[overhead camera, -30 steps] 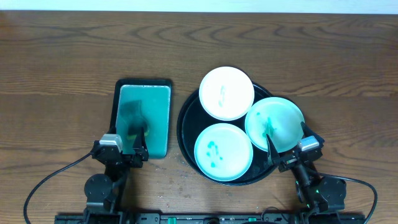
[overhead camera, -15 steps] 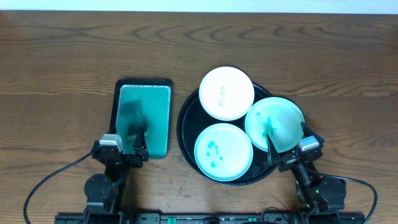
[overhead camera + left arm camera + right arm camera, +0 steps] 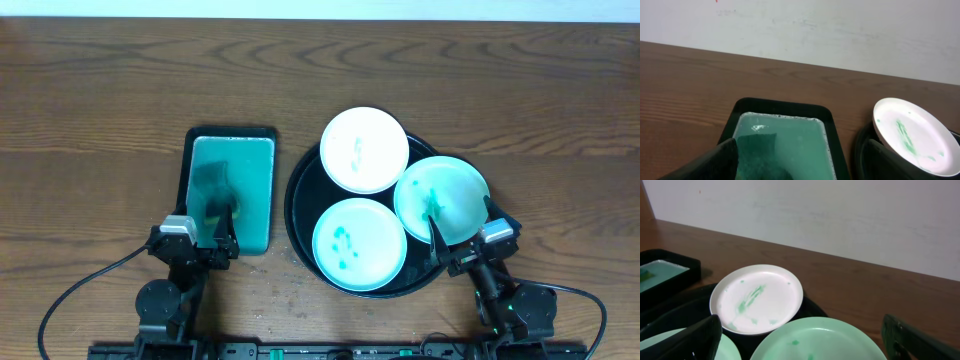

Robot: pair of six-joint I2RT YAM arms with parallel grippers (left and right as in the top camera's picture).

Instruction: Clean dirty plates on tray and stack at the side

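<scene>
The plates (image 3: 364,150) sit unmoved on the tray (image 3: 297,195), right of centre; nothing has shifted. The left gripper (image 3: 222,212) and the right gripper (image 3: 459,212) rest near, jaws spread, empty.

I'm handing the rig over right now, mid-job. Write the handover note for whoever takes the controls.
Left gripper: open, empty, over the near end of the teal tray.
Right gripper: open, empty, over the right mint plate.
The white plate, right mint plate and front mint plate all lie on the black tray, each with green smears.
Done: nothing; no plate cleaned or stacked.
Left: clean all three, then stack them beside the black tray.
</scene>
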